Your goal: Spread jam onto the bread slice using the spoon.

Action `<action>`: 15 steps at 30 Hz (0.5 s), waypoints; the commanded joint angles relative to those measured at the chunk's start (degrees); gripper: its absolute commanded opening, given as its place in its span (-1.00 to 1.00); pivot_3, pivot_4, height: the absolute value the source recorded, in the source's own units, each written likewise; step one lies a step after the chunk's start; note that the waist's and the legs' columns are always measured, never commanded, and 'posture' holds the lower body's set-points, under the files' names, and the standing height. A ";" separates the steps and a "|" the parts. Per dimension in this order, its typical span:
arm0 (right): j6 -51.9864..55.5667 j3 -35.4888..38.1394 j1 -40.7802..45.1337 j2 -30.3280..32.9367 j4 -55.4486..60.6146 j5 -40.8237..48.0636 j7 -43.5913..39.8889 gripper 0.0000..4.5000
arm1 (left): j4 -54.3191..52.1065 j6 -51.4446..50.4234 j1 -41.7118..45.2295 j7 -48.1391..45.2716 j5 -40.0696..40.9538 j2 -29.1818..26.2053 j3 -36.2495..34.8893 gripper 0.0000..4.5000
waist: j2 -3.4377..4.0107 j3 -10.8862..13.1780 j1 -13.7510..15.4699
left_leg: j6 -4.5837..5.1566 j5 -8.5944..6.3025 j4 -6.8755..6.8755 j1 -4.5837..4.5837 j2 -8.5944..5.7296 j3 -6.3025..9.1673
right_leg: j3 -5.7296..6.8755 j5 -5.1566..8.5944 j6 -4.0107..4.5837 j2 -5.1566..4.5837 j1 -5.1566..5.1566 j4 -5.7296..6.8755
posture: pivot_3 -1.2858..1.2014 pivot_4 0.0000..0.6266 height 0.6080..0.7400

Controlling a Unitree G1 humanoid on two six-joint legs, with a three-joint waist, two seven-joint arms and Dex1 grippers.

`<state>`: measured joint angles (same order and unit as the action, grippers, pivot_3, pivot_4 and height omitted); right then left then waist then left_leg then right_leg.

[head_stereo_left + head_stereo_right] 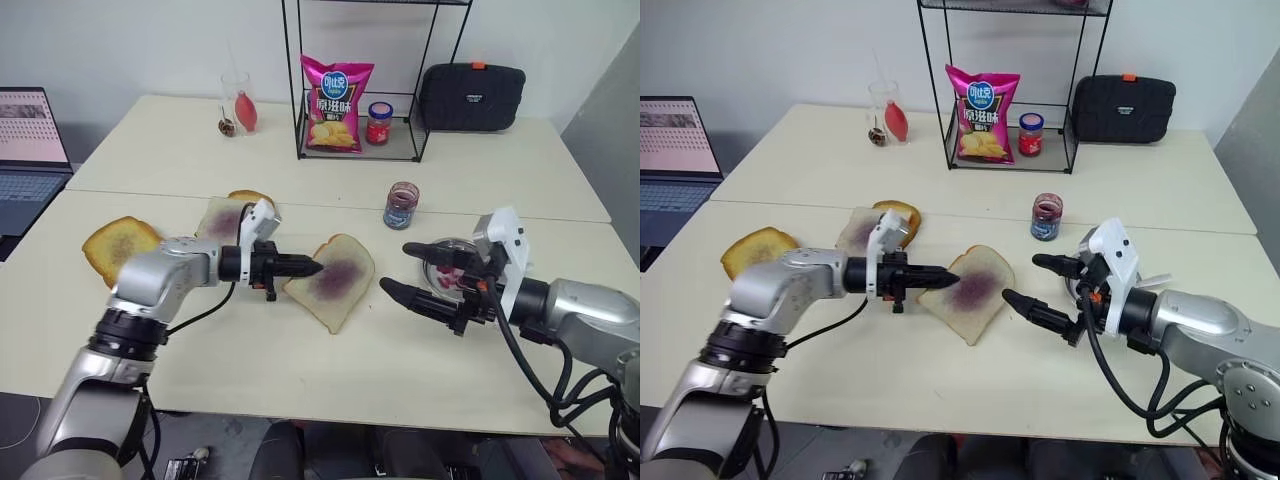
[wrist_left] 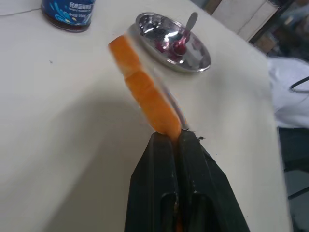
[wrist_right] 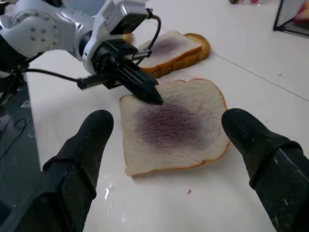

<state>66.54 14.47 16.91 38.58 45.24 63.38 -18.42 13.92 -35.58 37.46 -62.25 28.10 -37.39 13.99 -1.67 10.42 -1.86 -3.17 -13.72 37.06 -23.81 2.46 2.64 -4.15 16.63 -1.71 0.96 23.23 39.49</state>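
Note:
The bread slice [image 1: 335,282] is held up above mid-table, white with a tan crust and a dark purple jam [image 3: 169,123] patch in its middle. My left gripper [image 1: 305,266] reaches in level from the left and is shut on the slice's near-left edge; in the left wrist view the crust [image 2: 145,94] runs out from between the closed fingers [image 2: 159,159]. My right gripper [image 1: 400,268] hovers open just right of the slice, with nothing between its fingers. Behind it sits a steel dish [image 2: 193,60] smeared with jam, with the spoon [image 2: 187,30] resting in it.
A blue jam jar [image 1: 401,205] stands behind the dish. A toasted slice [image 1: 118,245] and a jam-smeared slice on a brown one [image 1: 228,213] lie at the left. A wire rack [image 1: 420,90] holds a chips bag [image 1: 337,103] and a blue-lidded red jar [image 1: 378,123]. A laptop [image 1: 30,150] sits far left.

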 commanded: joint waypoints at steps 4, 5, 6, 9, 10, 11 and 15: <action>-2.32 2.47 -1.68 1.47 2.82 3.36 5.28 1.00 | 13.10 11.13 5.12 0.93 -8.70 6.38 0.00 -1.00 | -0.01 0.00 0.16 | 0.02 0.01 0.02 -0.07 -0.01 0.07 | 0.06 0.00 0.00 0.01 0.02 0.02 | 0.03 -0.52 1.00; -2.57 2.53 -1.84 1.64 2.89 3.42 5.90 1.00 | 14.62 12.49 5.73 1.18 -9.55 7.48 -0.01 -1.00 | -0.01 0.00 0.17 | 0.02 0.01 0.02 -0.08 -0.01 0.09 | 0.07 0.00 0.00 0.01 0.02 0.02 | 0.03 -0.52 1.00; -2.89 2.50 -1.99 1.87 2.92 3.60 6.43 1.00 | 15.81 13.60 6.18 1.34 -10.31 8.28 -0.08 -1.00 | -0.01 0.00 0.17 | 0.02 0.01 0.02 -0.08 -0.03 0.08 | 0.06 0.00 0.00 0.00 0.02 0.02 | 0.03 -0.52 1.00; -3.78 2.51 -2.50 2.51 3.00 3.90 7.59 1.00 | 18.63 15.41 7.46 2.57 -11.74 10.18 -0.91 -0.80 | -0.01 0.00 0.17 | 0.03 0.02 0.03 -0.08 -0.05 0.09 | 0.06 0.00 0.00 -0.01 0.01 0.03 | 0.03 -0.52 1.00; -4.03 2.66 -2.81 2.71 3.10 4.14 7.96 1.00 | 18.93 15.55 7.60 2.51 -11.99 10.42 -1.16 -0.75 | -0.01 0.00 0.17 | 0.03 0.02 0.03 -0.08 -0.04 0.09 | 0.06 0.00 0.00 -0.01 0.00 0.03 | 0.03 -0.52 1.00; -4.32 2.72 -3.06 2.96 3.15 4.43 8.30 1.00 | 19.14 15.70 7.66 2.30 -12.24 10.58 -1.38 -0.71 | -0.01 0.00 0.16 | 0.03 0.02 0.03 -0.07 -0.05 0.09 | 0.06 0.00 0.00 -0.01 0.00 0.04 | 0.03 -0.52 1.00; -5.35 3.36 -4.88 3.90 3.46 5.39 9.46 1.00 | 19.51 15.77 7.66 0.70 -13.24 9.57 -2.22 -0.37 | -0.01 0.00 0.15 | 0.05 0.03 0.02 -0.07 -0.04 0.12 | 0.08 0.00 0.00 0.00 0.00 0.06 | 0.03 -0.52 1.00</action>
<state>63.07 15.61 13.00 41.57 46.54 67.08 -9.72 33.99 -20.72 43.68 -60.47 15.45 -27.06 13.19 -1.68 10.42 -1.71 -3.12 -13.69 37.08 -23.88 2.42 2.75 -4.08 16.62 -1.71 0.96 23.23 39.55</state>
